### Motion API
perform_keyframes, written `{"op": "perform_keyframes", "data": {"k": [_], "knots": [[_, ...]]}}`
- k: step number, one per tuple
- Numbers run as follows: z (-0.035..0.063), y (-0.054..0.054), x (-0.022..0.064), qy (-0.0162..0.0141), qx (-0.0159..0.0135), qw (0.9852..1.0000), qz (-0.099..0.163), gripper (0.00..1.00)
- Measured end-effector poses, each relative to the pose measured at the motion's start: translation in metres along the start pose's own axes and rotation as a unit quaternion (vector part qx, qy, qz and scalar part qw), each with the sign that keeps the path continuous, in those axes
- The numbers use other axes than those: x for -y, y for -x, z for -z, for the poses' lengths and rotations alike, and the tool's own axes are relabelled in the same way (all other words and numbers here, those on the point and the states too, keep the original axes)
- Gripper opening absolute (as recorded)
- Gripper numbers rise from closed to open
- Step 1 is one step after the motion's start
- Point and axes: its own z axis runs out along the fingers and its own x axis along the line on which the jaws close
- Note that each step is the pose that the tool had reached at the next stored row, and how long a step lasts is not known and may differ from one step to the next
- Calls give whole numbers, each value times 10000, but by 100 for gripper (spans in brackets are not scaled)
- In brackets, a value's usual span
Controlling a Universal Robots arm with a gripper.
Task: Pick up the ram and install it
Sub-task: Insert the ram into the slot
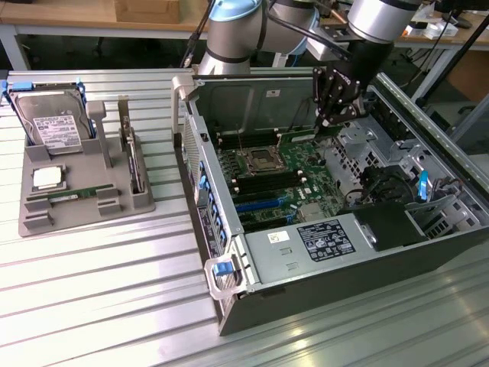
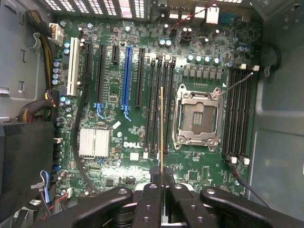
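In the wrist view the ram (image 2: 162,128) shows edge-on as a thin gold-green strip. My gripper (image 2: 162,178) is shut on its near end, with a black finger (image 2: 152,194) on either side. It hangs above the green motherboard (image 2: 114,142), lined up along the black memory slots (image 2: 157,104) beside the open CPU socket (image 2: 197,116). I cannot tell whether it touches a slot. In the exterior view the gripper (image 1: 334,115) is lowered into the open computer case (image 1: 290,264), over the far side of the board. A second green ram stick (image 1: 72,196) lies on the grey tray (image 1: 84,214).
The tray, at the exterior view's left, also holds a silver hard drive (image 1: 53,126) and a square CPU chip (image 1: 47,178). More memory slots (image 2: 240,114) run on the socket's other side. A drive cage and cables (image 1: 382,183) crowd the case toward the exterior view's right.
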Motion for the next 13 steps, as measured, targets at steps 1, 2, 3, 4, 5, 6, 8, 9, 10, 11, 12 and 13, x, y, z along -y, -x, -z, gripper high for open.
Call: {"op": "perform_keyframes", "data": {"k": [1,2,3,4,5,6,8,9,10,11,12,13], "knots": [[-2,0,0,0,0,10000,0,12],[-7,0,0,0,0,10000,0,12],[-14,0,1,0,0,10000,0,12],[-22,0,1,0,0,10000,0,12],[-33,-1,2,0,0,10000,0,12],[-39,-1,2,0,0,10000,0,12],[-53,-1,2,0,0,10000,0,12],[-59,-1,3,0,0,10000,0,12],[-67,-1,3,0,0,10000,0,12],[-77,-2,3,0,0,10000,0,12],[-82,-2,4,0,0,10000,0,12],[-86,-2,4,0,0,10000,0,12]]}}
